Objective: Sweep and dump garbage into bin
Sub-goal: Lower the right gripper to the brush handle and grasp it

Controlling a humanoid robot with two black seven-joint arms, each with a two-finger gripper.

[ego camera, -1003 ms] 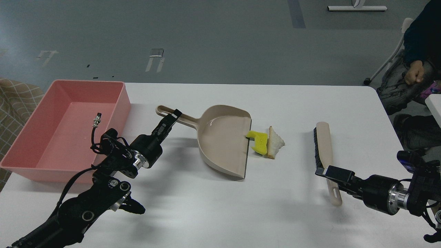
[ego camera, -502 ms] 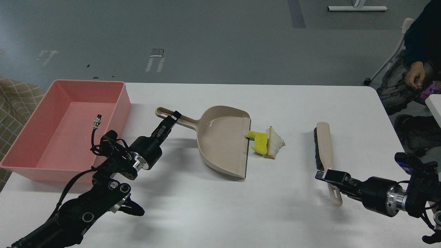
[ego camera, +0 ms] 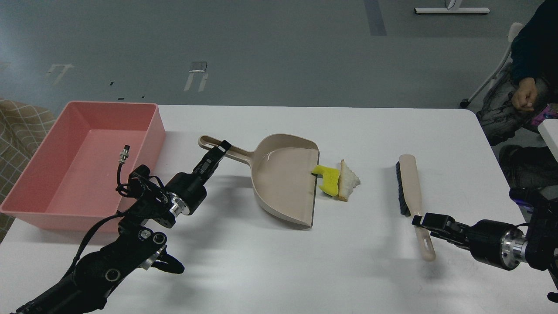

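The garbage lies mid-table: a yellow sponge [ego camera: 329, 179] with a pale bread-like slice [ego camera: 348, 180] against its right side, both at the open lip of the beige dustpan [ego camera: 283, 181]. My left gripper [ego camera: 217, 151] is shut on the dustpan's long handle. The pink bin [ego camera: 150, 126] stands at the far left, left of my left arm. The beige brush [ego camera: 409, 181] with black bristles lies right of the garbage. My right gripper [ego camera: 419, 219] is at the brush's thin handle. Its dark fingers cannot be told apart.
A small metal plug on a black cable [ego camera: 124, 153] rises from my left arm in front of the bin. A seated person [ego camera: 525, 93] is beyond the table's right far corner. The white table's [ego camera: 279, 261] right edge runs close to my right arm.
My right gripper has moved right along the table to the brush's handle, and the handle's end has shifted slightly right. The dustpan has nudged a little toward the sponge.
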